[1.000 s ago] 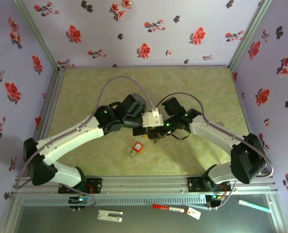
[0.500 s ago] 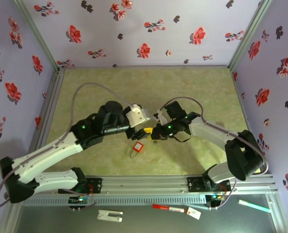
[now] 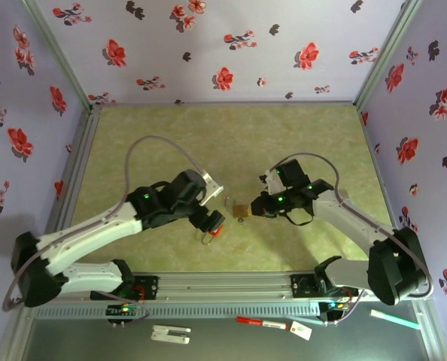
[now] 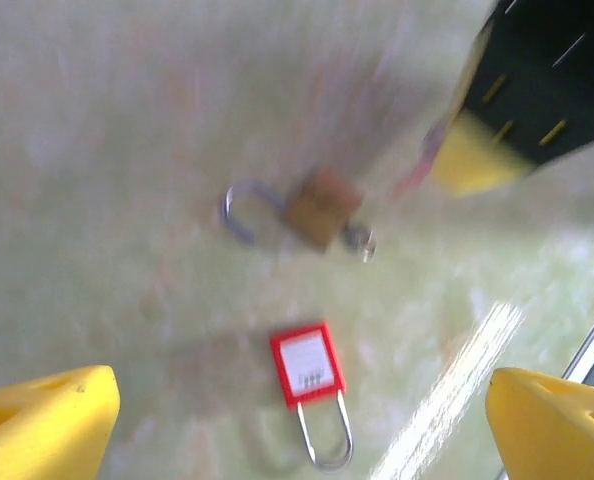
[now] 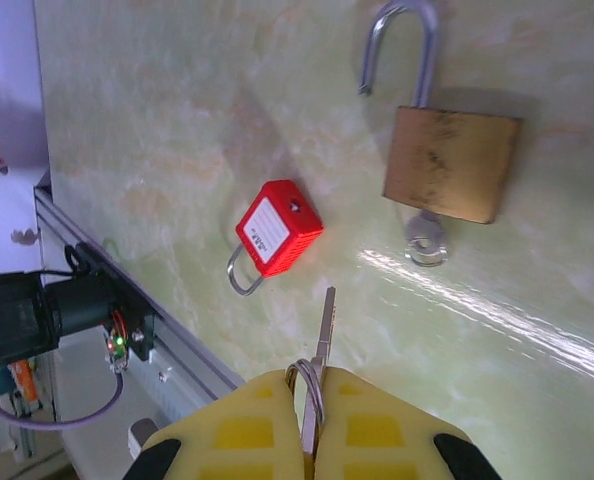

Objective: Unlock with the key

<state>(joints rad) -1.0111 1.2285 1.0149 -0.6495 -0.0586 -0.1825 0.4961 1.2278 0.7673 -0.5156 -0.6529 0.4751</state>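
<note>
The brass padlock (image 5: 447, 165) lies with its shackle sprung and 1 key (image 5: 425, 240) in its keyhole, so that lock looks done. The red padlock (image 5: 277, 232), just beside it toward the arm bases, is shut. The right gripper (image 5: 312, 400) is clamped on a 2nd key (image 5: 323, 320) near the brass padlock. The left gripper (image 4: 299, 418) hangs over the red one, fingers wide apart. The next move is probably to steady the red padlock and line up the blade. Its keyhole can be made out in the right wrist view, but the left wrist view is blurred.

Green table (image 3: 171, 135): brass padlock (image 5: 452, 165) (shackle open), red padlock (image 5: 279, 228).
</note>
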